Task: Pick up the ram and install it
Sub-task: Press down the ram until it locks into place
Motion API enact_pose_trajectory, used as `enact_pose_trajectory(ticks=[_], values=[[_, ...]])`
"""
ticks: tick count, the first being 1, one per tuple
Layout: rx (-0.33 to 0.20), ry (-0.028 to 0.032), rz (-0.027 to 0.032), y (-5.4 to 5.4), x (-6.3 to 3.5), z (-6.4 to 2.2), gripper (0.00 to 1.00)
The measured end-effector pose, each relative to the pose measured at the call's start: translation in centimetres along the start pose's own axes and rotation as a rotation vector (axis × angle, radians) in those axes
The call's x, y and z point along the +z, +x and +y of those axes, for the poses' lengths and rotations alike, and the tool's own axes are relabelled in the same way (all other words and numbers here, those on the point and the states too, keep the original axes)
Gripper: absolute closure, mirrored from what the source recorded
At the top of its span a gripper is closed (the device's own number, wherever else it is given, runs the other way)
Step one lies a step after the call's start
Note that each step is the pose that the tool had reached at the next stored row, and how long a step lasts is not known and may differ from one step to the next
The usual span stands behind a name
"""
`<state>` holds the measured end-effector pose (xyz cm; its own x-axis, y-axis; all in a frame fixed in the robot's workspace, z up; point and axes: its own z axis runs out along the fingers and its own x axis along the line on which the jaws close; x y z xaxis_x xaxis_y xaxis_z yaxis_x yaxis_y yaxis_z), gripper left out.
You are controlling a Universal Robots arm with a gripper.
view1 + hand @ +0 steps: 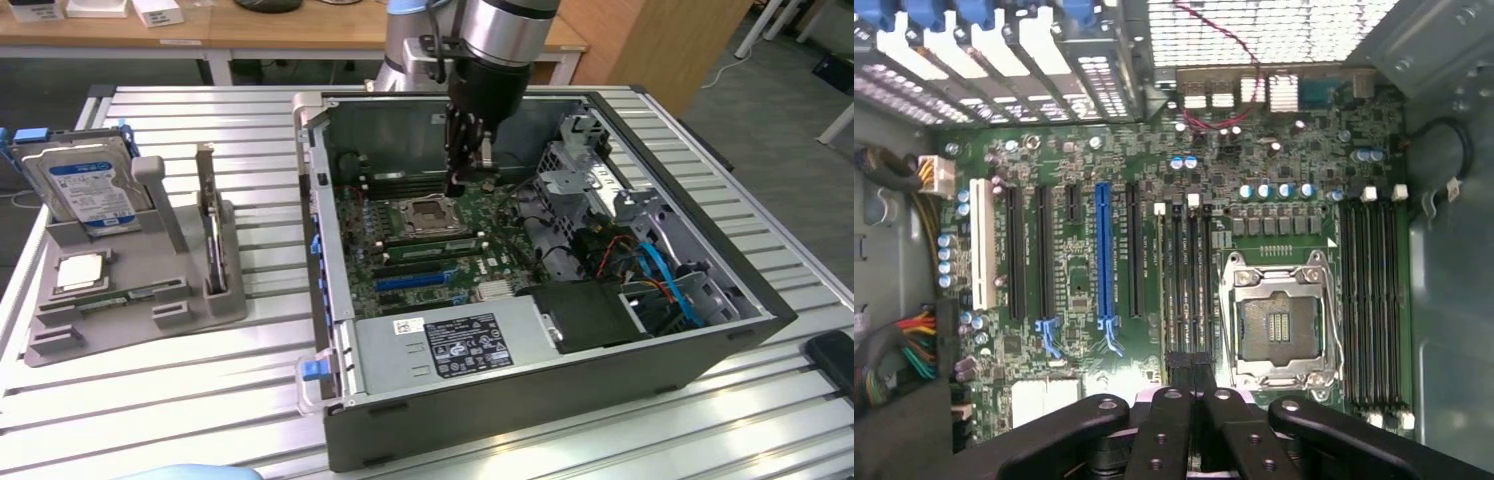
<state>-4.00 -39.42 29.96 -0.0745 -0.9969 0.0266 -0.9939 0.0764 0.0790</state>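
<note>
Ram (210, 225) is, as far as I'm making out, standing on edge in the grey holder (127, 325) at the exterior view's left, well apart from my gripper (458, 185). I'm hanging low inside the case (534, 385) with the jaws pinched together and empty, tips just beside the open processor socket (430, 212). I'm judging that any drift downward is risking bent socket pins, and closed jaws arriving at the stick are risking knocking it over.

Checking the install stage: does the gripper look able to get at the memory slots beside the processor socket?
Probably yes. The computer case lies open on its side, and the gripper hangs inside it, shut, just above the memory slots beside the empty processor socket. No cable or bracket crosses between them.
</note>
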Motion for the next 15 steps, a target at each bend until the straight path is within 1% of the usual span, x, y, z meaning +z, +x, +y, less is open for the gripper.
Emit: enact_pose_trajectory(ticks=[15], values=[[0.267, -0.0070, -0.0214, 0.00, 0.11, -0.01, 0.90]])
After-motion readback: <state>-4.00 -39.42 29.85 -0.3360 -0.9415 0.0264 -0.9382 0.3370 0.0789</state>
